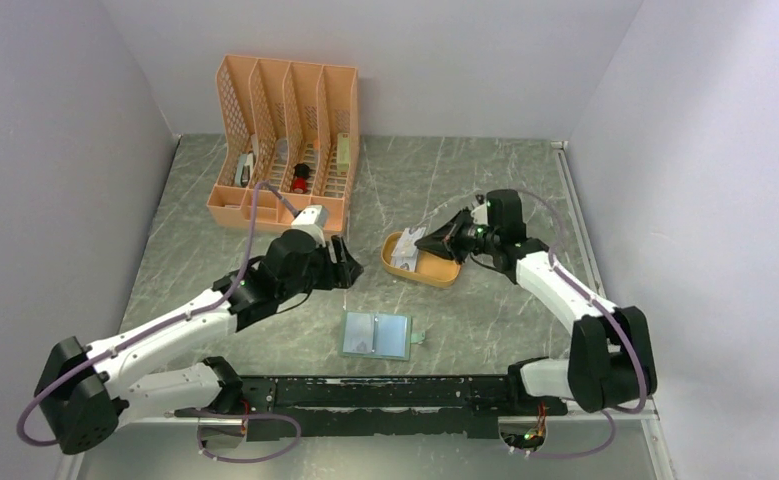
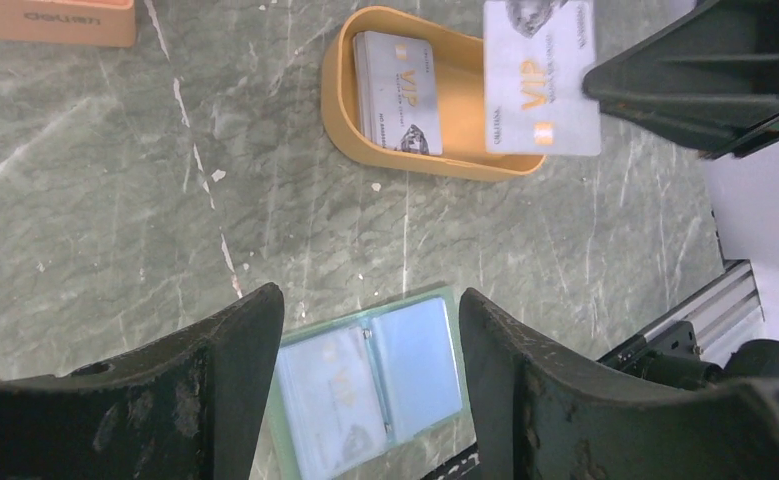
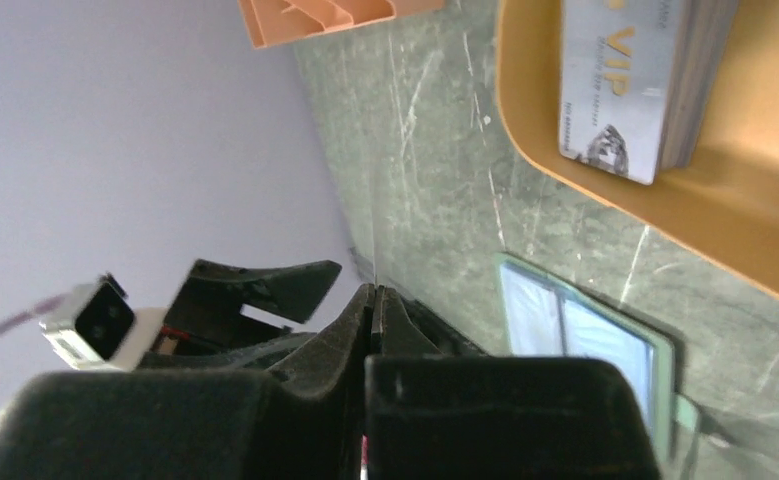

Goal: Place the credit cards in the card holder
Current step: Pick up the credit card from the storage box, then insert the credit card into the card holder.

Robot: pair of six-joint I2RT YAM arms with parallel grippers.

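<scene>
- over the tray [image 1: 449, 275], the right tool [image 1: 427, 241] is clamped on one card [image 2: 540, 75]; other cards [image 2: 397, 92] sit stacked inside.
- the holder [image 1: 377, 335] lies open toward the near bench edge, long axis left-right.
- left tool [image 1: 345, 262], jaws apart and empty, is slightly nearer; nothing lies between.

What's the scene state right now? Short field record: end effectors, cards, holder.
left end effector: open, empty, over the table between organizer and card holder
right end effector: shut on held card, raised above the tray
card stack: lying in tray
card holder: open flat on table near the arm bases; one sleeve seems to hold a card
organizer: at the back of the table, no arm touching it
</scene>
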